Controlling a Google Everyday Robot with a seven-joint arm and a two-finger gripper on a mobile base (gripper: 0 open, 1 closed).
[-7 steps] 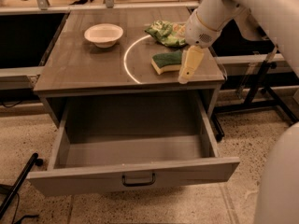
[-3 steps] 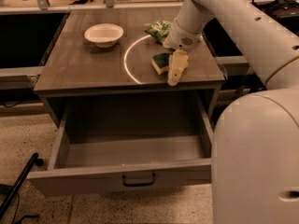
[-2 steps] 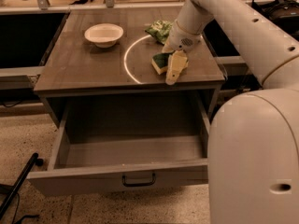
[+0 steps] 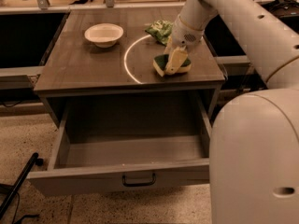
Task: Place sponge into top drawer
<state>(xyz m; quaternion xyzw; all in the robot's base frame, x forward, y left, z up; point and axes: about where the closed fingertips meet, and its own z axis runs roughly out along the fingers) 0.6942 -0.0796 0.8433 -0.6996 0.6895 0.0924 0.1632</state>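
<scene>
The sponge (image 4: 160, 63), green on top with pale yellow foam below, lies on the cabinet top (image 4: 84, 69) near its front right corner. My gripper (image 4: 174, 62) is down on the sponge, covering its middle and right part, with the white arm reaching in from the upper right. The top drawer (image 4: 84, 177) is pulled wide open below the cabinet top. Its inside is bare, and its dark bail handle (image 4: 138, 180) is on the front panel.
A white bowl (image 4: 103, 33) stands at the back left of the cabinet top. A wrinkly green snack bag (image 4: 160, 30) lies just behind my gripper. A white arc (image 4: 127, 62) is marked on the top. The robot's white body (image 4: 254, 162) fills the lower right.
My gripper has moved left from the sponge's right side and come down onto it. The sponge has shifted slightly, while the bowl and drawer have stayed in place.
</scene>
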